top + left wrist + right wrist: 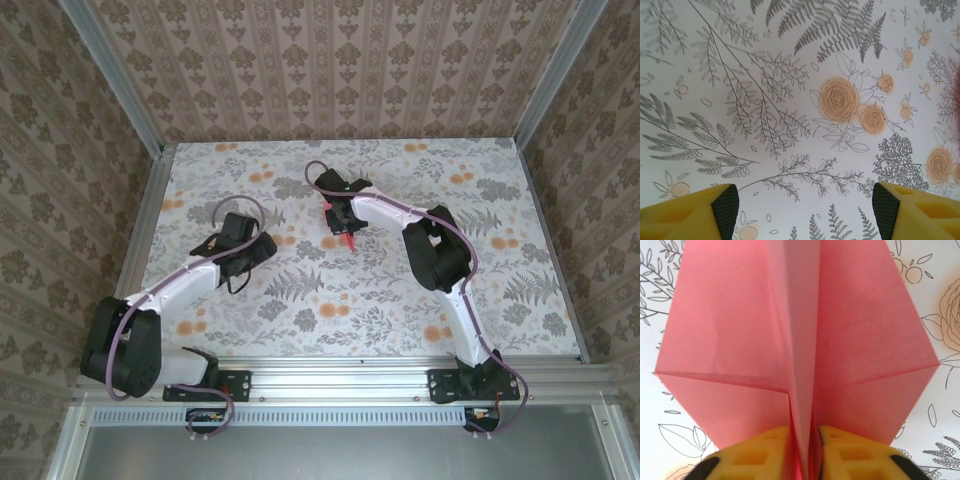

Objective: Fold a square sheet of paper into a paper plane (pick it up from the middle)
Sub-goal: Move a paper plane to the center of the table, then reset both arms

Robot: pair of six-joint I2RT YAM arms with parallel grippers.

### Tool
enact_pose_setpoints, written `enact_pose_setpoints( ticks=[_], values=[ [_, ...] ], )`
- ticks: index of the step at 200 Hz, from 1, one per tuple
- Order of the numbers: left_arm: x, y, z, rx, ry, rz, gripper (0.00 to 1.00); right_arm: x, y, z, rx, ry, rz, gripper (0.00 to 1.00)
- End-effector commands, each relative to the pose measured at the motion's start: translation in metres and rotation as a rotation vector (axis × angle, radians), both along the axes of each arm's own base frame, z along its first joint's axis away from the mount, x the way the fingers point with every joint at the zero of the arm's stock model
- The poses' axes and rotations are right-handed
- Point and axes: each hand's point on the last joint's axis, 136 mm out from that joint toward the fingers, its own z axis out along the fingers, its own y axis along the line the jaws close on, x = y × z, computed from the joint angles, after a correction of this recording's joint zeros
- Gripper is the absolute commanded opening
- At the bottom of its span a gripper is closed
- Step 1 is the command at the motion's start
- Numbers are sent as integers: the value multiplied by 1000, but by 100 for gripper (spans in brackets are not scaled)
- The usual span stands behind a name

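Pink-red paper plane (735, 335), partly folded, is found toward the far middle of the floral-printed table (400, 300), between the opening fingers of the right gripper. Nearest in the scene, left of centre, the left gripper (805, 205) is seen low over the bare print with its yellow fingers (685, 215) set wide apart. Nothing is held between them and no paper is touched. Farther off and to the right, the right gripper (805, 452) is opening around the upright centre fold of the paper plane, with one finger on each side. From that fold two flat wings are spread left and right over the print, each crossed by a sharp fold line. The body is seen to narrow toward its far end, which is cut off by the frame edge in the wrist view. Whether the wings rest on the table or are lifted just clear cannot be told.

The paper is judged very light, thin and limp. If taken at an edge it would likely sag, and it could be creased or torn by a hard or twisting pinch. The stacked layers of the centre fold are judged the stiffest part, so hold is best taken there, about midway along, with light pressure.
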Motion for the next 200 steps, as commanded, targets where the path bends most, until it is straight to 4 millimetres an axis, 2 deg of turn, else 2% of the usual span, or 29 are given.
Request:
enact_pose_setpoints(
  ticks=[1,21,39,53,75,85,95,99,102,119,133,137,148,167,200],
  values=[
    [7,19,24,93,-43,21,75,-3,-3,37,10,-22,-14,28],
    [13,36,43,163,-77,48,77,-1,-7,92,46,-119,-17,39],
    [18,53,64,233,-125,76,80,-1,-22,140,66,-228,-39,51],
    [21,67,78,282,-166,92,84,-4,-42,172,89,-302,-75,59],
    [24,88,92,345,-219,111,97,-8,-91,198,123,-394,-174,71],
    [22,98,96,374,-248,130,100,-12,-116,200,122,-434,-222,79],
    [22,107,99,402,-279,144,100,-17,-144,199,131,-462,-273,90],
    [21,112,99,415,-287,157,100,-17,-153,201,140,-489,-292,98],
    [20,115,100,425,-296,164,100,-18,-161,200,135,-501,-306,100],
    [14,135,99,498,-310,216,100,-31,-207,191,63,-556,-383,100],
    [9,150,93,574,-310,250,100,-43,-238,177,-16,-583,-435,100],
    [8,153,90,594,-308,257,100,-49,-246,182,-29,-612,-453,100],
    [5,162,82,641,-301,271,100,-61,-267,175,-100,-646,-508,100],
    [7,165,66,685,-304,234,100,-78,-291,158,-173,-694,-566,100],
    [25,154,68,702,-426,116,100,-92,-317,129,-208,-747,-621,100]
  ],
)
